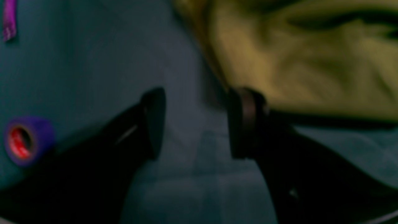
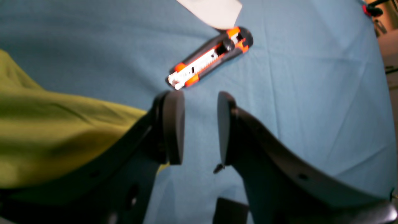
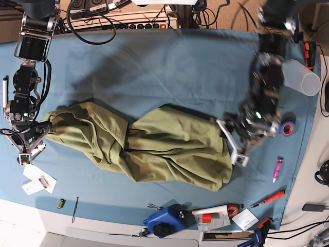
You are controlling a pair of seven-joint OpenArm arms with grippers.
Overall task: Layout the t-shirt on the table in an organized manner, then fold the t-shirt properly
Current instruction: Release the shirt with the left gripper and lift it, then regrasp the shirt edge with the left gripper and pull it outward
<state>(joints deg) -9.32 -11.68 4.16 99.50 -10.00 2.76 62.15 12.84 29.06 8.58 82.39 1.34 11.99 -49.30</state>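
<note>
Where t-shirt (image 3: 154,146) lies bunched, table (image 3: 169,67) blue.

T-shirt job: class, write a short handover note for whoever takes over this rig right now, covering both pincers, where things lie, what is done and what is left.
Left pincer: open, empty, at the t-shirt's edge.
Right pincer: open, empty, beside the shirt's other end, near a utility knife.
T-shirt: bunched and twisted across the middle of the table, not spread flat.
Done: nothing visible finished.
Left: flatten the shirt, then fold it.
</note>
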